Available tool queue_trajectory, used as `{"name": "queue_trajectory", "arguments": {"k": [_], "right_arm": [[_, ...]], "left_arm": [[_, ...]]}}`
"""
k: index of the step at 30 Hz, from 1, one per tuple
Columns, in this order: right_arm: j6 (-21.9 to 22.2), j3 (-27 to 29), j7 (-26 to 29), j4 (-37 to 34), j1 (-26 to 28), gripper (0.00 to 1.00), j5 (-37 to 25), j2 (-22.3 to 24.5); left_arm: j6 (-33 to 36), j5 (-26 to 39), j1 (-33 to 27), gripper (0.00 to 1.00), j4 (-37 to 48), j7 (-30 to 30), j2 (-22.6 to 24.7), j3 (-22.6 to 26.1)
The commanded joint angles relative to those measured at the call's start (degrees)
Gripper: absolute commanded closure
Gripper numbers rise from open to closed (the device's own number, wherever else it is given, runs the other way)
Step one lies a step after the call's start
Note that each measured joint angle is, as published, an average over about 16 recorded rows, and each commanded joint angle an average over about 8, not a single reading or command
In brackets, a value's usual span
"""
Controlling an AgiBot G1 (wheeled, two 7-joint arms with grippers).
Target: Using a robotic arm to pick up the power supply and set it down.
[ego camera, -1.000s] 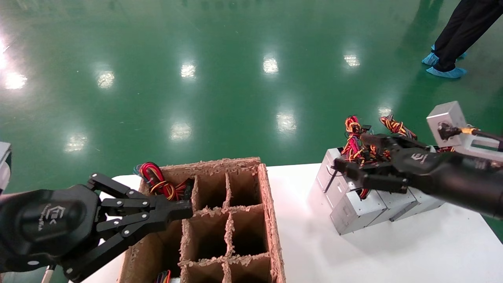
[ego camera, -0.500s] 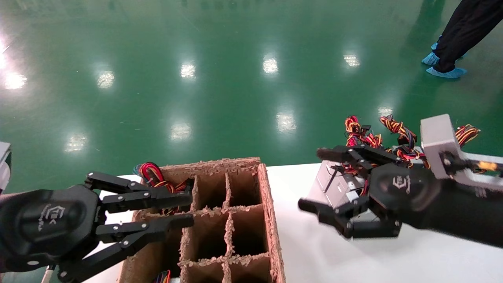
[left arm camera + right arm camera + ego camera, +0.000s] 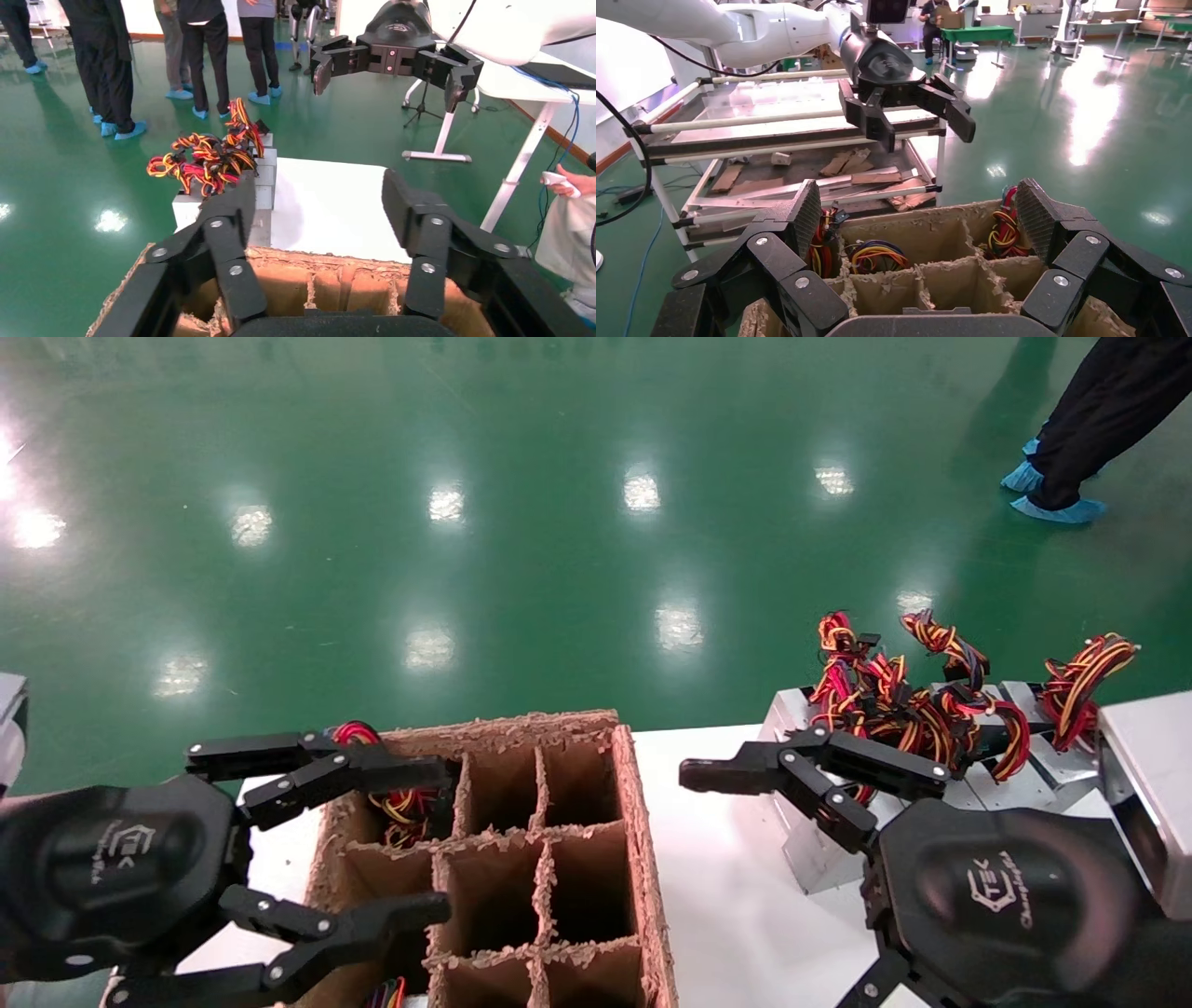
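Observation:
Several silver-grey power supplies (image 3: 815,859) lie packed side by side on the white table (image 3: 726,896) at the right, their red, yellow and black wires (image 3: 894,710) bunched on top. They also show in the left wrist view, power supplies (image 3: 266,175). My right gripper (image 3: 917,210) hangs open and empty just in front of them, apart from them, facing the brown carton (image 3: 559,747). At the carton's left side my left gripper (image 3: 442,840) stands half open with nothing in it. Wire bundles (image 3: 859,256) fill some carton cells.
The carton with dividers takes up the table's left half. A person (image 3: 1071,430) stands on the green floor at the far right. More people (image 3: 190,42) stand beyond the table. A rack with cardboard scraps (image 3: 807,161) is behind the left arm.
My right gripper has drawn back from the power supplies toward the camera. My left gripper's jaws have spread from nearly shut to half open.

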Motion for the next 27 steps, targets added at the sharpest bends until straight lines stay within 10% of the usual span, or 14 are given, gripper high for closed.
{"name": "queue_trajectory", "arguments": {"k": [1,27], "right_arm": [[-1.4,0.1,-0.8,0.2,0.1,0.00,1.0,-0.2],[0.6,0.0,0.2,-0.1,0.0,0.00,-0.5,0.1]], "left_arm": [[0.0,0.0,0.0,0.00,0.0,0.0,0.0,0.0],[0.0,0.0,0.0,0.00,0.0,0.0,0.0,0.0]]}}
